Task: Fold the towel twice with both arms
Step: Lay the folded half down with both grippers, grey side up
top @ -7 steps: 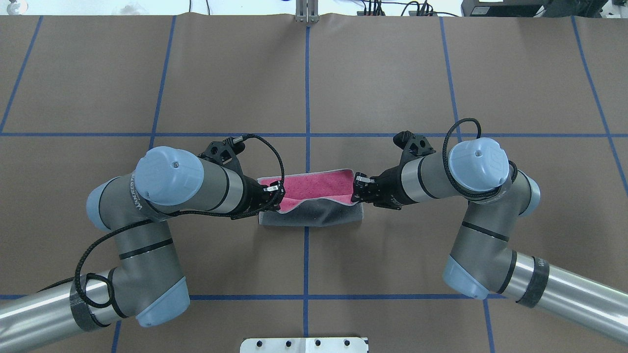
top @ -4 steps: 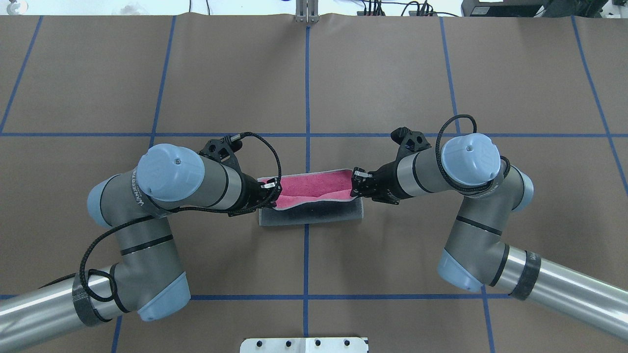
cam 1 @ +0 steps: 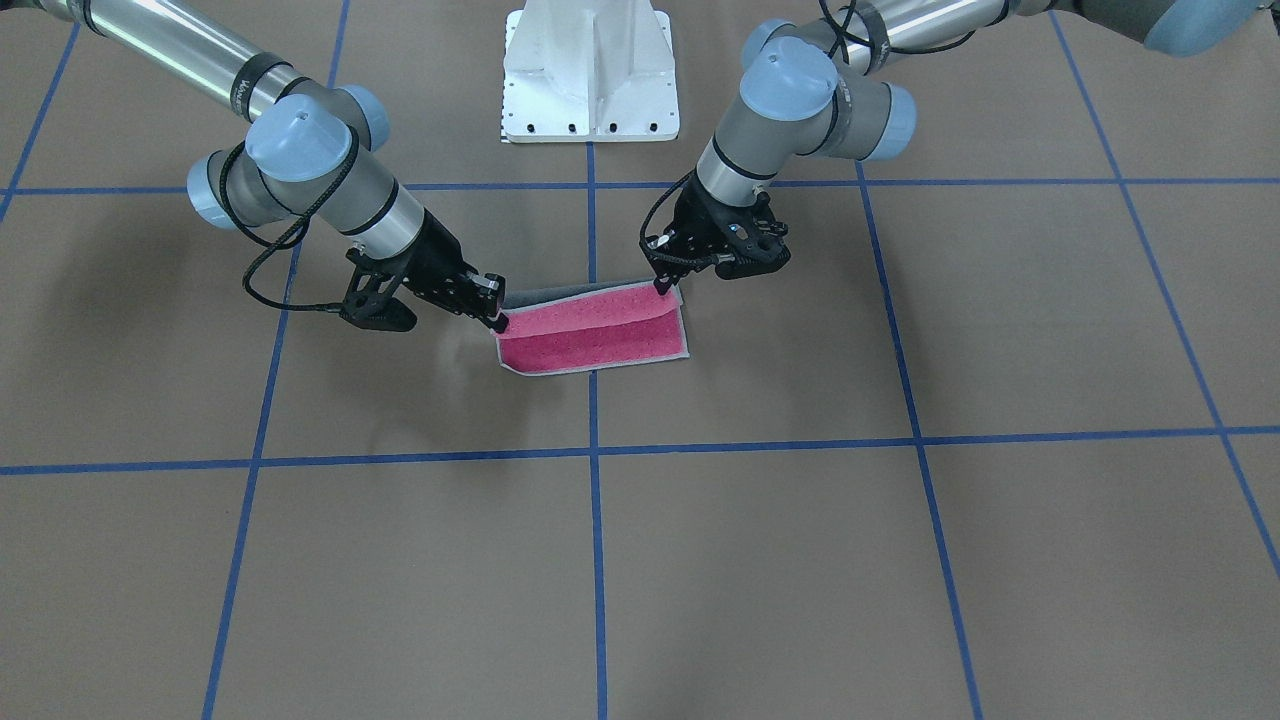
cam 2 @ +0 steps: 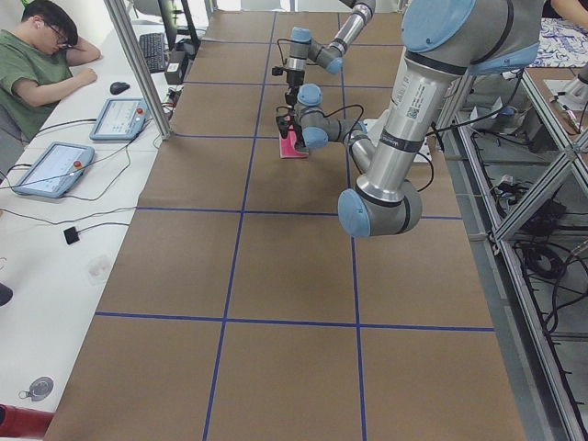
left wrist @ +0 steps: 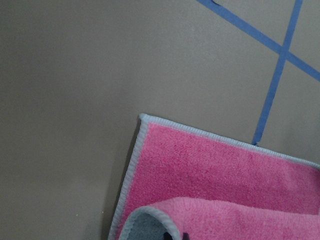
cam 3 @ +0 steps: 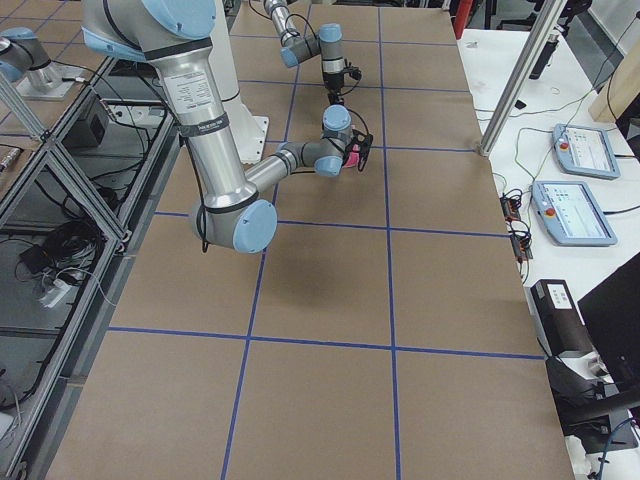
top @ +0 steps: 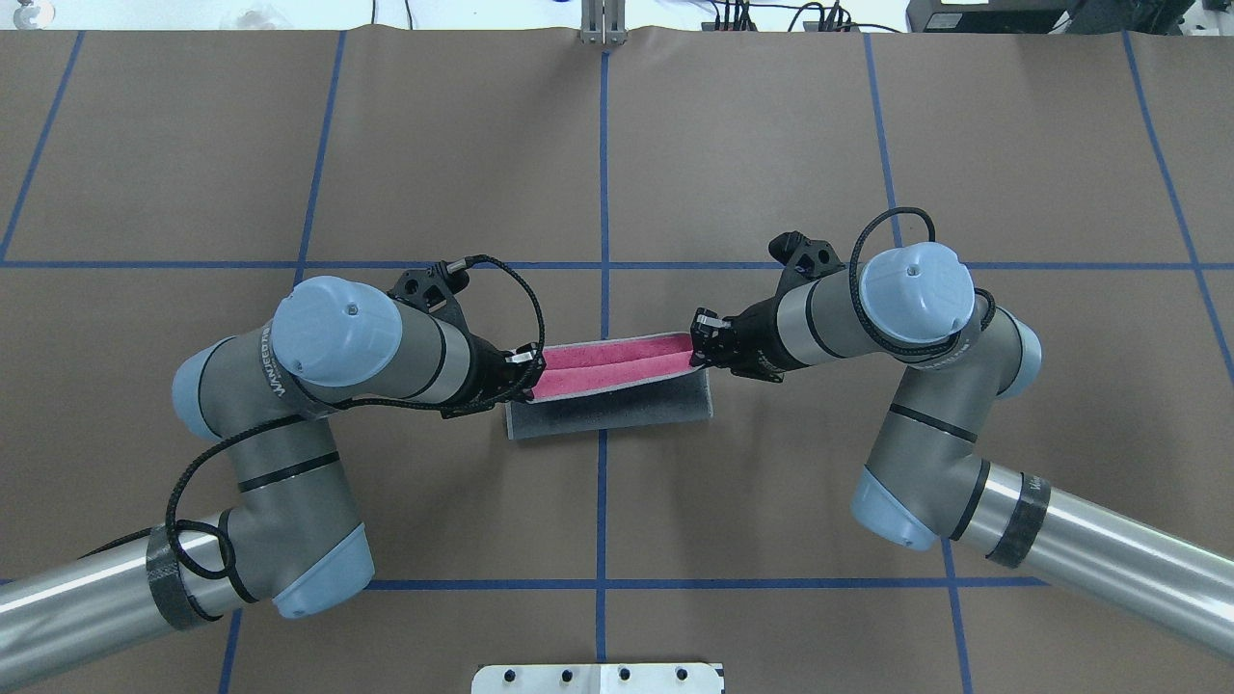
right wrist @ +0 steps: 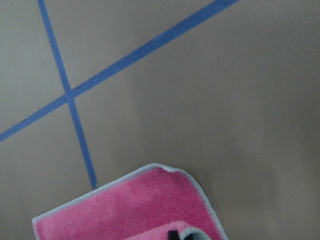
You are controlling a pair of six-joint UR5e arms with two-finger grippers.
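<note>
Found the towel (top: 607, 413) near the middle of the brown table (top: 752, 145), across a blue tape line (top: 603, 173). Folded over from the robot's side, grey face up, with a wide pink strip left uncovered along the far edge. Held at both ends of the flap's free edge: pinched at one corner by the left gripper (top: 529, 363), at the other corner by the right gripper (top: 696, 348), both closed tight on the cloth. Lifted only a little above the lower layer there; flat on the table elsewhere.
</note>
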